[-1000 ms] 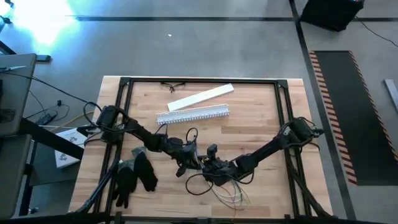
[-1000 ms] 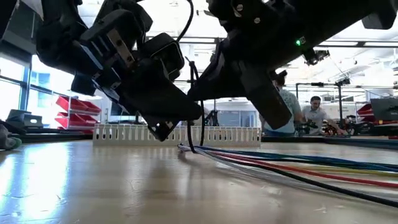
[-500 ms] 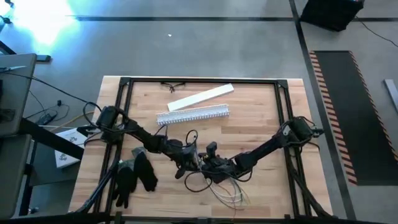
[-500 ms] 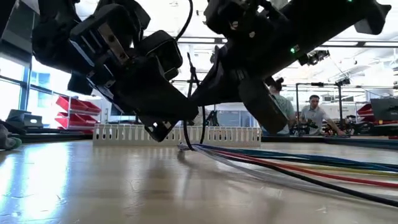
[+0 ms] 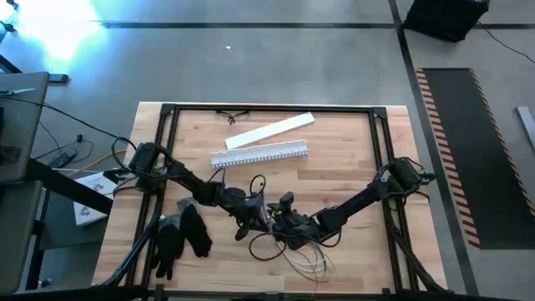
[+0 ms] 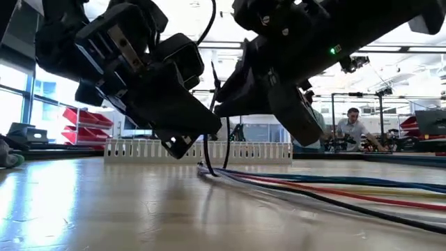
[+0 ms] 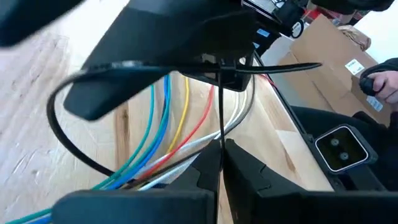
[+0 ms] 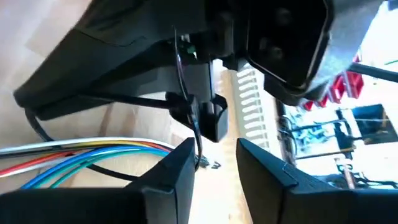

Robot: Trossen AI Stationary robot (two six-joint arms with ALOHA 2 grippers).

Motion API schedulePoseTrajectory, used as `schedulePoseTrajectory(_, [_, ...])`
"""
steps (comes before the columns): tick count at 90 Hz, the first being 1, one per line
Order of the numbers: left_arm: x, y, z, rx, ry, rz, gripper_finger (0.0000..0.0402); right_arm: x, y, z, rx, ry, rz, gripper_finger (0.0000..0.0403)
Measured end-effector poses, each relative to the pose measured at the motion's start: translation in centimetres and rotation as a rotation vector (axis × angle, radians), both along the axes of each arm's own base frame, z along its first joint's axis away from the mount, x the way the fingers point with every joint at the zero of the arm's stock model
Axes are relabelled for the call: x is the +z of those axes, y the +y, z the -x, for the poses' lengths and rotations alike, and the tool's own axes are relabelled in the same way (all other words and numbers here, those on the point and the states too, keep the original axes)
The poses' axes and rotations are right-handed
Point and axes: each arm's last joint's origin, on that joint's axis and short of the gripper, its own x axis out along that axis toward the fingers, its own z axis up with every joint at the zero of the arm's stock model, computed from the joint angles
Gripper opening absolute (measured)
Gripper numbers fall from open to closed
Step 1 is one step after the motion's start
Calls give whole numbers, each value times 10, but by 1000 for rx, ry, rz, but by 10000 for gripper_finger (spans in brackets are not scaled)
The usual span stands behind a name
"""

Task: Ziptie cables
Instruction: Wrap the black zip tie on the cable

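Observation:
The cables (image 7: 166,118), thin teal, blue, yellow, red and white wires, lie on the wooden table and run toward its near edge (image 5: 311,261). A black ziptie (image 7: 56,118) loops around them, and its head (image 7: 225,76) is raised above the bundle. My left gripper (image 7: 219,152) is at mid table (image 5: 253,216), shut on the ziptie's strap. My right gripper (image 8: 214,155) faces it closely from the right (image 5: 278,220). It is open, with the ziptie head (image 8: 214,121) just ahead of its fingertips. My left gripper pinches the ziptie's thin strap (image 7: 219,127) between its two fingers, a short way below the head. The strap runs straight along the fingers up to the head and looks taut. The loop hangs around the cables, which lie on the table. My right gripper: the strap passes close by one finger (image 8: 186,158); I cannot tell whether it touches.
A white slotted channel (image 5: 259,154) and a flat white strip (image 5: 269,130) lie toward the far edge, with glasses (image 5: 234,115) behind them. Black gloves (image 5: 184,234) lie at the near left. People (image 6: 352,129) are in the room beyond the table.
My right gripper has shifted a little toward the table's left, closer to my left gripper, and then partly back. The ziptie strap between the grippers has stayed upright, and the cables have stayed on the table.

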Motion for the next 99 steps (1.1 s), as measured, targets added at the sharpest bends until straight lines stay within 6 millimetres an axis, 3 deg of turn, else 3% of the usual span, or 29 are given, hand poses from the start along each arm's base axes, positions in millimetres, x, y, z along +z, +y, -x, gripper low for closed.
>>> schedulePoseTrajectory(38, [0,0,0,-1,0,-1,0,-4,-1,2,-42,-23,-132,99])
schedulePoseTrajectory(68, [0,0,0,0,0,-1,0,-5,0,3,-32,-10,-157,7])
schedulePoseTrajectory(99, [0,7,-2,40,60,106,0,3,5,-2,5,-6,-81,0])
